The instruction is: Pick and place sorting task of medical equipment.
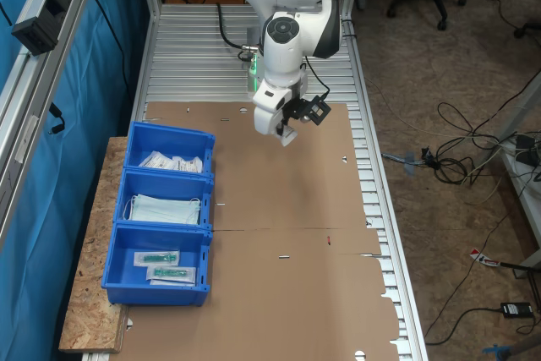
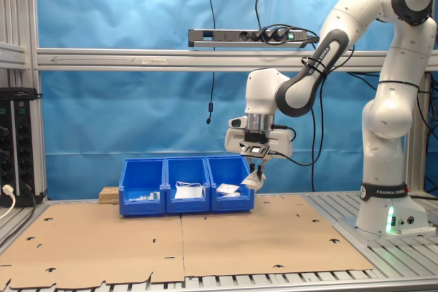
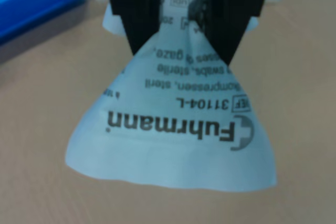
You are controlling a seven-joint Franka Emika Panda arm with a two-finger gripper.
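A: Background stuff? Three joined blue plastic bin compartments (image 1: pixel 161 221), at the first exterior view's left, on the brown cardboard sheet (image 1: pixel 287 234).
B: Contents: pale blue folded face masks (image 1: pixel 162 208) in the middle one, long clear packets with green parts (image 1: pixel 166 265) in the nearest.
A: Chipboard slab (image 1: pixel 89 310) under the bins. In the second exterior view, grey power strip (image 2: pixel 246 36) on the rail, blue curtain (image 2: pixel 123 114) behind.

White printed packet (image 3: pixel 173 129) pinched between tool (image 3: pixel 181 51) fingers, hanging flared above brown cardboard, clear of surface.
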